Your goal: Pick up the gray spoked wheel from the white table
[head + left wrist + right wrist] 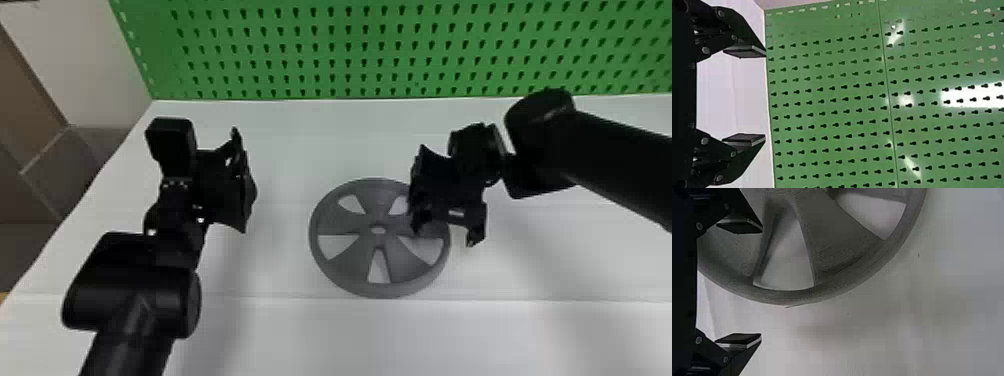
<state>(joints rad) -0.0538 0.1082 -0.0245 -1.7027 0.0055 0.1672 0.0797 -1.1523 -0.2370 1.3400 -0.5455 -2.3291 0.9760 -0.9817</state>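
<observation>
The wheel (350, 257) lies flat on the table (300, 332), well in from its left edge; being round, it has no long axis to match. The right gripper (761, 282) is nearer, at the rim's right side, fingers wide and empty, one over the wheel, one outside: lowering should straddle the rim. The left gripper (766, 95), also wide and empty, hangs towards the left edge, well apart. The far edge meets the pegboard (320, 55).

head view down over table (280, 340) and wheel (374, 241), right wrist's closer on both, left's toward pegboard (828, 102)
</observation>
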